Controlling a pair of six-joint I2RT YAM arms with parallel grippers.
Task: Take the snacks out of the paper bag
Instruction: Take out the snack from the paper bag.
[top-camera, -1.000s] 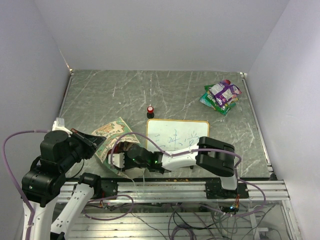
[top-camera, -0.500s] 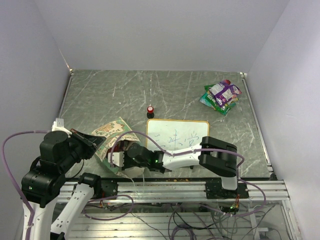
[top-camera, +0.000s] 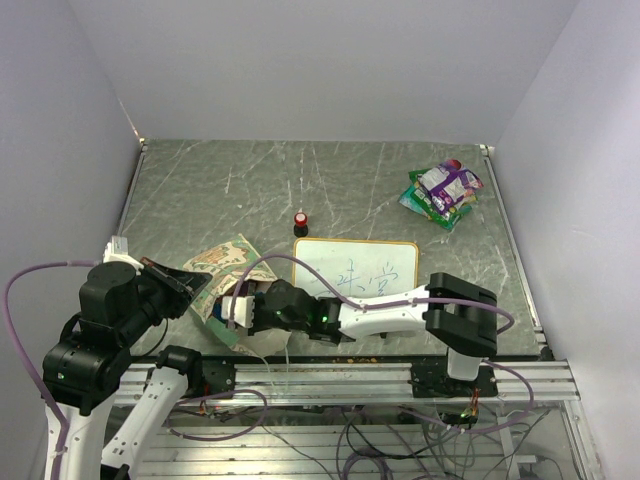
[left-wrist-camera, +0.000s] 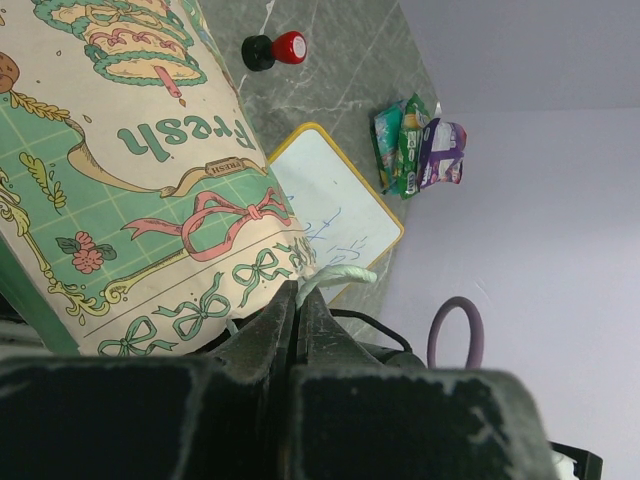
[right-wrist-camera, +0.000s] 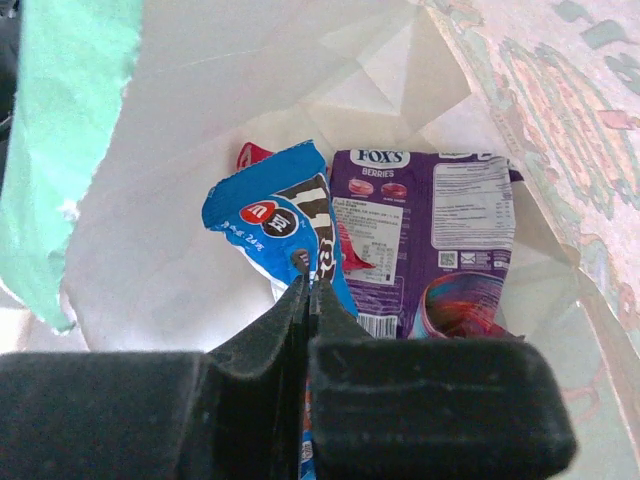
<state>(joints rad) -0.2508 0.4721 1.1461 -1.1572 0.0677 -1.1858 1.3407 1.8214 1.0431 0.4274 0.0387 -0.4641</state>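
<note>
Paper bag (top-camera: 225, 262) lies at lower left of the top view, its string handle pinched in the closed left gripper (left-wrist-camera: 297, 292); right gripper (right-wrist-camera: 308, 288) is inside, clamped on a blue packet (right-wrist-camera: 265, 215); draw that out straight, clear of the paper; purple packet (right-wrist-camera: 440, 230) lies beside it; anything beneath is hidden.

Left arm (top-camera: 110, 300) folded at lower left of the top view. Left gripper (left-wrist-camera: 297, 300): jaws pressed together, pinching string handle (left-wrist-camera: 340, 273). Right arm (top-camera: 385, 315) stretched leftward along the bottom edge. Right gripper (right-wrist-camera: 308, 290): jaws closed on blue packet (right-wrist-camera: 260, 210).
</note>
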